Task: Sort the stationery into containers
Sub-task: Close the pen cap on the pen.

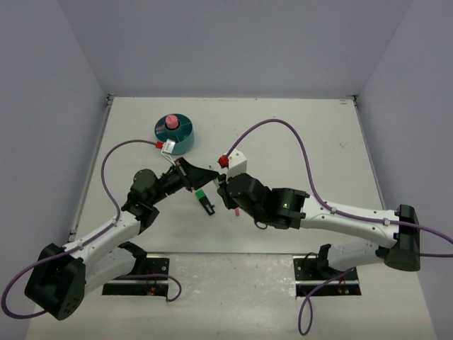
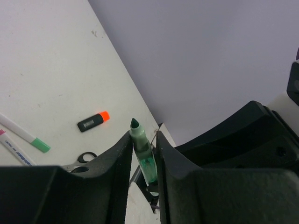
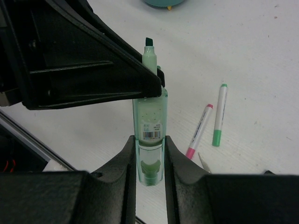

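The white tabletop (image 1: 297, 142) is carrying a round teal plastic organizer (image 1: 185, 144) toward the back, with a pink roll (image 1: 170, 122) sitting in it. Over the tabletop's middle, the right fingers (image 3: 126, 168) are clenching the base of a translucent green marker (image 3: 149, 116), while the left fingers (image 2: 117, 163) are pinching it just below its tip. Two thin white pens, one pink-capped (image 3: 200, 131) and one green-capped (image 3: 219, 114), are lying side by side on the tabletop.
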Controlling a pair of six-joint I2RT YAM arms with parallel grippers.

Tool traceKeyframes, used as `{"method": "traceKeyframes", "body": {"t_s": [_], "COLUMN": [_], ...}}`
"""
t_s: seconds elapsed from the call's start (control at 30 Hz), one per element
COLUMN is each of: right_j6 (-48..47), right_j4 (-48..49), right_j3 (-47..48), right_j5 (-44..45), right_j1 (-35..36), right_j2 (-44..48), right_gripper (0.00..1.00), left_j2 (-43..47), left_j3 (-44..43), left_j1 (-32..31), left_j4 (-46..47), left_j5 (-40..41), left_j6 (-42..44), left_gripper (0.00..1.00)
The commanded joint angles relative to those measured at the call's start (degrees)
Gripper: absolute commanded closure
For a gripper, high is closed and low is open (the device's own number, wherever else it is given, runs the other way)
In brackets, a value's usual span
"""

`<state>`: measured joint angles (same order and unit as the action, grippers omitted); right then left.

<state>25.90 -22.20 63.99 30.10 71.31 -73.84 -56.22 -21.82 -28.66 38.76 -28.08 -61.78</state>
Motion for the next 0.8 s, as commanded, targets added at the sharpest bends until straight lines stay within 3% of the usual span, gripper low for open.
{"method": "traceKeyframes", "body": {"t_s": [0.0, 0.1, 0.47, 0.63, 0.77], "right_j6": [-0.2, -0.07, 1.07, 3.45, 3.93], "right_j4": [2.96, 3.16, 5.75, 6.17, 8.17], "right_j3": [-0.33, -1.0, -9.08, -14.43, -16.0], "right_j5": [-1.45, -1.37, -4.26, -5.75, -7.51], "right_j1": [0.38, 0.5, 0.64, 1.11, 1.21], "right_j2": [0.54, 0.9, 2.95, 4.52, 6.46], "right_gripper": [1.0, 1.0, 1.0, 1.0, 1.0], "left_j2": [-1.08, -1.81, 1.51, 2.92, 2.89], "left_j3": [-1.99, -2.28, -6.58, -7.65, -7.48], "left_j1": [-0.35, -0.35, 1.59, 7.96, 9.34], "left_j4": [5.15, 5.34, -6.3, -7.12, -5.99], "left_j5": [0.78, 1.09, 6.22, 1.52, 0.04], "left_j6": [0.17, 0.2, 5.21, 4.48, 3.81], "left_gripper": [0.75, 1.0, 1.0, 1.0, 1.0]}}
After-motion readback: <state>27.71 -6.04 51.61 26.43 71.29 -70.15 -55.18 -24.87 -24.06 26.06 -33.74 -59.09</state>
